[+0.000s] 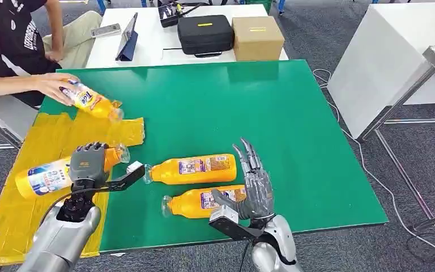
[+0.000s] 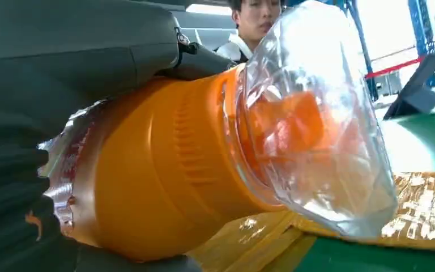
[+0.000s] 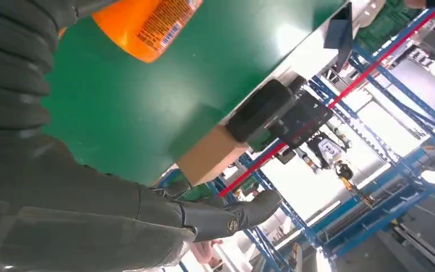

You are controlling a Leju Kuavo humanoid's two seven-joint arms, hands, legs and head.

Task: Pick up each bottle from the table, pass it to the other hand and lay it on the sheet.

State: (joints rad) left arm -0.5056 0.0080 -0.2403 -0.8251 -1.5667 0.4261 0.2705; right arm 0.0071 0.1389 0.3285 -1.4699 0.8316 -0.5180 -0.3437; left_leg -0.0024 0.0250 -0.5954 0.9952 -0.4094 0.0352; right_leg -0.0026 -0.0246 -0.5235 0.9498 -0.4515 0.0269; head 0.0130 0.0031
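A broad green rectangular worktop (image 1: 249, 107) is carrying the things, and a crinkled yellow plastic sheet (image 1: 11, 209) is covering its left side. Behind it a white table (image 1: 147, 39) is bearing a black zipped case (image 1: 205, 34), a brown cardboard box (image 1: 257, 37) and a dark folded tablet cover (image 1: 128, 39).

A person in a black shirt (image 1: 5, 34) is sitting at the far left, and the person's hand (image 1: 54, 86) is holding an orange plastic bottle with a colourful label (image 1: 93, 103) up over the far edge of the sheet.

The robot's left hand (image 1: 88, 161) is clenching around a second orange juice bottle with a white and blue label (image 1: 42, 177), which is held on its side in the air above the sheet; in the left wrist view its clear neck end (image 2: 311, 124) is sticking out above the sheet.

The robot's right hand (image 1: 255, 187) is standing released, fingers straight and apart, holding nothing, just beside the base ends of two more orange bottles lying on the bare green surface: the farther one (image 1: 195, 169) and the nearer one (image 1: 201, 203), side by side, caps pointing left. I cannot tell whether the hand is touching them.
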